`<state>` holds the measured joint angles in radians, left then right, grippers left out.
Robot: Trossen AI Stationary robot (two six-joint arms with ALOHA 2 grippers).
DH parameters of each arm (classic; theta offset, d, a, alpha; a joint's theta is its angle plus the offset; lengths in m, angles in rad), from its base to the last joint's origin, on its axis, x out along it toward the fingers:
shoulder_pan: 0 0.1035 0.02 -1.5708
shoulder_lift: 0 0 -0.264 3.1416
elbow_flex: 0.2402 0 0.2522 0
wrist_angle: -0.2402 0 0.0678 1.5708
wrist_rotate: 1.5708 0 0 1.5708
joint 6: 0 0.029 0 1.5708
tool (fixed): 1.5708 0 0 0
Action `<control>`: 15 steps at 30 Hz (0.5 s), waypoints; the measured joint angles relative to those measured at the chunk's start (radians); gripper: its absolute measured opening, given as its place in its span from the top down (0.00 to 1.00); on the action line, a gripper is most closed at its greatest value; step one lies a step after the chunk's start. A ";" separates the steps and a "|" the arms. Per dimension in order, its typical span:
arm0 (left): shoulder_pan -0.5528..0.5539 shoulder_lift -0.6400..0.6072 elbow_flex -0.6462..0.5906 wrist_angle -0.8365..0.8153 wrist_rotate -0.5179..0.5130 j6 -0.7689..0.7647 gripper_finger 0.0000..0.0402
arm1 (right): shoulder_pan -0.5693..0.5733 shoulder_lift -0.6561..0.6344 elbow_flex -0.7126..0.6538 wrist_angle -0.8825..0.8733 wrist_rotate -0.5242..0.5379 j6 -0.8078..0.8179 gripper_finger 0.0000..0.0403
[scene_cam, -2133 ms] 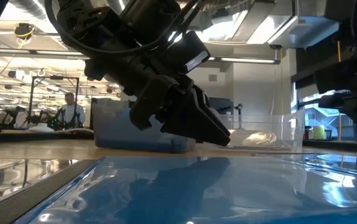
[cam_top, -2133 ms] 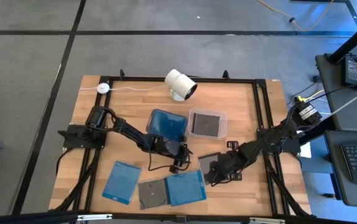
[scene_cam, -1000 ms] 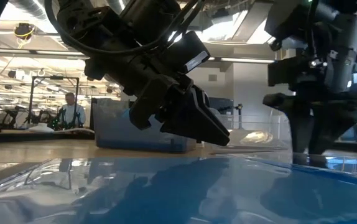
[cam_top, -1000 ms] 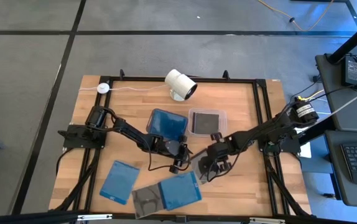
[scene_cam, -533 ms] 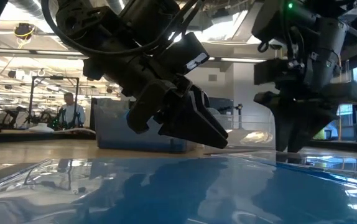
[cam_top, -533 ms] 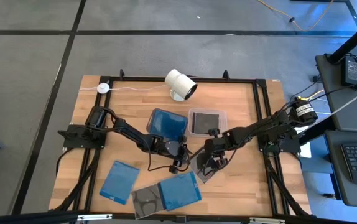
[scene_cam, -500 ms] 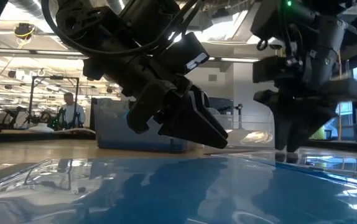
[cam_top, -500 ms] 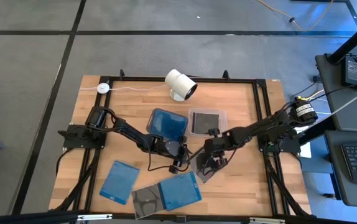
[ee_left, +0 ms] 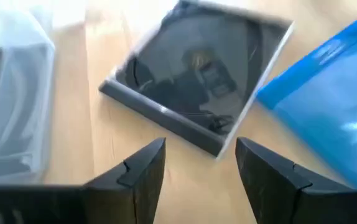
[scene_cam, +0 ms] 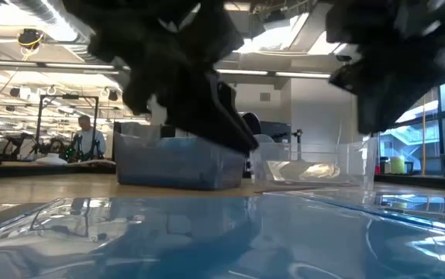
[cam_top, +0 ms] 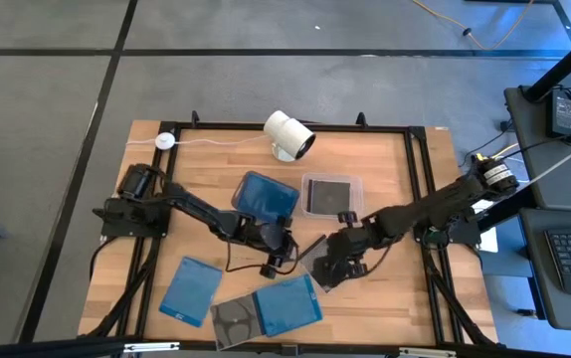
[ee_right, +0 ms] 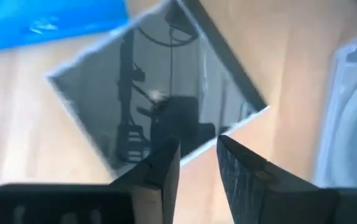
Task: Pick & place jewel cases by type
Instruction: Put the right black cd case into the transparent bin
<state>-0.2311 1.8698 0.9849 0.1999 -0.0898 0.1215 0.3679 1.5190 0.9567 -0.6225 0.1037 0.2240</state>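
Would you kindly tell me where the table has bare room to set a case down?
Bare wood lies left of the blue tub, and right of the clear tub. It is crowded around the dark case between the left claw and right claw.
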 joint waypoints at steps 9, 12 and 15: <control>-0.095 -0.143 0.003 -0.205 -0.034 -0.071 0.52 | 0.134 -0.060 -0.014 -0.005 0.002 0.218 0.72; -0.128 -0.140 0.003 -0.216 0.020 -0.154 0.52 | 0.163 -0.060 -0.014 -0.003 0.004 0.272 0.72; -0.147 -0.105 0.003 -0.213 0.036 -0.237 0.52 | 0.185 -0.060 -0.014 0.004 0.008 0.325 0.72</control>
<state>-0.3777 1.7650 0.9876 -0.0129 -0.0539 -0.1156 0.5533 1.4590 0.9425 -0.6185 0.1115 0.5494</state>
